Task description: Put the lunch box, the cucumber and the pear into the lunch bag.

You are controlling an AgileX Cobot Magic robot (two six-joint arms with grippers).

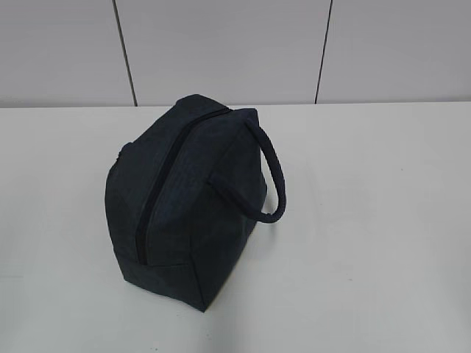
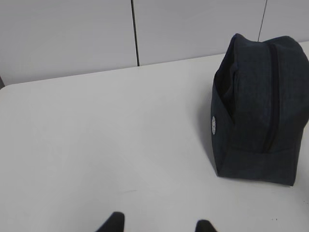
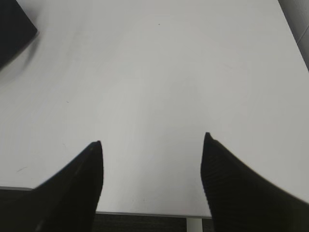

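A white table (image 1: pixel 368 220) filled the lower part of the exterior view. Behind the table's far edge stood a pale grey wall (image 1: pixel 221 44) (split by thin dark vertical seams (image 1: pixel 125 51) into panels).

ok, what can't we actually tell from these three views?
- Lunch bag contents: zipper looks shut in the exterior view, fabric hides the inside.
- Lunch box, cucumber, pear: in no view.
- Left gripper: left wrist view's bottom edge cuts off all but the fingertips.
- Bag in right wrist view: only a corner.
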